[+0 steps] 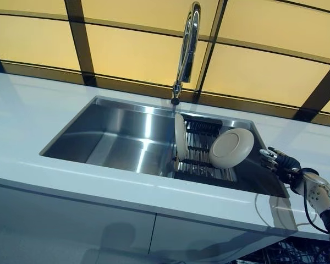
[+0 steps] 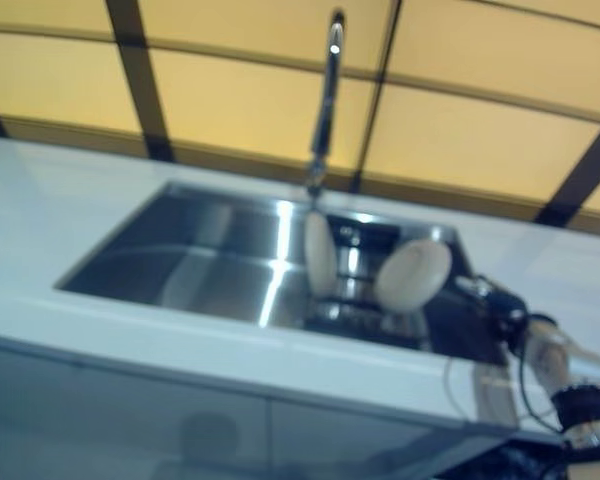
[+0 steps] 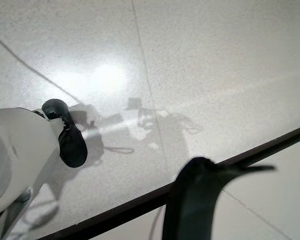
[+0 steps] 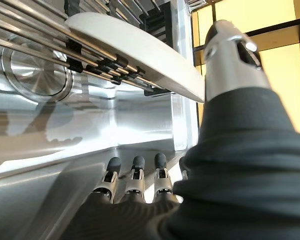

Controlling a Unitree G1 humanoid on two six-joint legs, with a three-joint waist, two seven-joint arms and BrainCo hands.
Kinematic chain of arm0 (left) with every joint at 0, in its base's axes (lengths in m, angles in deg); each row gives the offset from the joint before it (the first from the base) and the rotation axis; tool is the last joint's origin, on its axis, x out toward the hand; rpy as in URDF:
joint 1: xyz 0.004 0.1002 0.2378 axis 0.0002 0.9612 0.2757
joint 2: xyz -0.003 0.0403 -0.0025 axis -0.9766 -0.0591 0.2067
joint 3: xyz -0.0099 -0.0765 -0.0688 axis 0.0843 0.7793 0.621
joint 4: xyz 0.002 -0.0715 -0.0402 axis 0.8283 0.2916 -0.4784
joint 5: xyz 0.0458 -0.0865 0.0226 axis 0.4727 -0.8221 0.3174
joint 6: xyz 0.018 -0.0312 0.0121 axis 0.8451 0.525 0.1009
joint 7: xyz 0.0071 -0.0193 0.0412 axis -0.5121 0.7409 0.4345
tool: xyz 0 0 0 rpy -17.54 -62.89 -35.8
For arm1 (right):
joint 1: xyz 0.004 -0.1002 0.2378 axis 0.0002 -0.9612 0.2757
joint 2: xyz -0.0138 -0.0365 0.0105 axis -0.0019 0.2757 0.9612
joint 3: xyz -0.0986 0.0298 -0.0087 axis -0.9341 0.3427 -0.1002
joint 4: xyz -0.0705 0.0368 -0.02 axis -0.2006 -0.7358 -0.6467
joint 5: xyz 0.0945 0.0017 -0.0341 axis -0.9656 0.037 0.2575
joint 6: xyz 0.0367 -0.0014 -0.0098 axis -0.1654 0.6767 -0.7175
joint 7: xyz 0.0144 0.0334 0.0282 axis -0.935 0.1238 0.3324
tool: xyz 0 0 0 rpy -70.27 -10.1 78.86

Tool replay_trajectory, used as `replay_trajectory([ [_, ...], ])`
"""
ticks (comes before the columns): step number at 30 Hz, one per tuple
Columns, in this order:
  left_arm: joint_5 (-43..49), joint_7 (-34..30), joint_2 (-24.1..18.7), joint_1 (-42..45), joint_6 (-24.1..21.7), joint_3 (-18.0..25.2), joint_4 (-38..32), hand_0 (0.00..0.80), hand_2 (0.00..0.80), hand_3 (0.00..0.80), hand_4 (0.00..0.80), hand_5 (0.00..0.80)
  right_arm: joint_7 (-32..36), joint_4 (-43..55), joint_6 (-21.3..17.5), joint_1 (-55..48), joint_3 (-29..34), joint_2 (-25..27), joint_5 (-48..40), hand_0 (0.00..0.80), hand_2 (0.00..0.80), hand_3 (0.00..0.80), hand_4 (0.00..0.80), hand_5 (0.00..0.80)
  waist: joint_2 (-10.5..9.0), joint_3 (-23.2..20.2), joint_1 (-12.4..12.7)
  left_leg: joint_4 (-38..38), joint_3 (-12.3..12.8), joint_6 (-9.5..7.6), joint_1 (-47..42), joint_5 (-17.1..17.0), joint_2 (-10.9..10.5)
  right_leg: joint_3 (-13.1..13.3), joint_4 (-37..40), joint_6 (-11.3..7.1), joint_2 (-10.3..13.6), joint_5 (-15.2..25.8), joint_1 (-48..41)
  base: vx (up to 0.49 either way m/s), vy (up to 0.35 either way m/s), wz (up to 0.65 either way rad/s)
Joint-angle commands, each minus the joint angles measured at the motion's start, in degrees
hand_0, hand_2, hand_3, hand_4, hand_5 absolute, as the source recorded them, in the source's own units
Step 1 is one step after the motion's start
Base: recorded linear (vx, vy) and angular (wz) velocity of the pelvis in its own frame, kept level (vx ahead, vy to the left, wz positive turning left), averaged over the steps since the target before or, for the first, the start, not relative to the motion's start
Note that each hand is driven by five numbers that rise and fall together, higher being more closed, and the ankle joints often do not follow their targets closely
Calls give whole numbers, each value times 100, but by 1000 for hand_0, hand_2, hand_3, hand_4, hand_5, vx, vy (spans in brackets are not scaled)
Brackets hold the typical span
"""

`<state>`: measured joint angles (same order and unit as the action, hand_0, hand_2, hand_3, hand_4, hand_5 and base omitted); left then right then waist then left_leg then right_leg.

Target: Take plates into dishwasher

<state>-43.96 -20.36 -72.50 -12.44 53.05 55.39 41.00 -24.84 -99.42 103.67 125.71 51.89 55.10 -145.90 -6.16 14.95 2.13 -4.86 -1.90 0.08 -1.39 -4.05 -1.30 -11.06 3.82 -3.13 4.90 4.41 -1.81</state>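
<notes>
Two cream plates stand in a dark wire rack in the right part of a steel sink. One plate stands upright on edge. The other plate leans to the right of it and faces me. My right hand is open and empty at the sink's right rim, just right of the leaning plate. In the right wrist view its fingers are straight above the sink wall, and the plate lies past them on the rack wires. White and dark parts of my left hand show, over the floor.
A tall chrome faucet rises behind the sink, above the upright plate. A white countertop surrounds the sink. Yellow panels with dark frames stand behind it. The sink drain shows under the rack.
</notes>
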Motion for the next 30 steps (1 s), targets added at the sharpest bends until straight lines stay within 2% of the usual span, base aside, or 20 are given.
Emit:
replay_trajectory([
  [1, 38, 4, -170, 16, -38, -323, 170, 0, 0, 0, 0, 0, 48, -51, -199, 611, 107, 93, -263, 0, 0, 0, 0, 0, 113, -147, 273, 89, 343, -250, -239, 712, -115, -67, -633, -549, 117, 1, 662, 0, 0, 0],
  [30, -117, 71, -164, 18, -146, -372, 117, 0, 0, 0, 0, 0, -44, -149, -204, 966, -91, -2, -406, 0, 0, 0, 0, 0, 140, -45, 367, 119, 345, -249, -135, 674, -128, -82, -552, -537, 118, 13, 602, 0, 0, 0],
])
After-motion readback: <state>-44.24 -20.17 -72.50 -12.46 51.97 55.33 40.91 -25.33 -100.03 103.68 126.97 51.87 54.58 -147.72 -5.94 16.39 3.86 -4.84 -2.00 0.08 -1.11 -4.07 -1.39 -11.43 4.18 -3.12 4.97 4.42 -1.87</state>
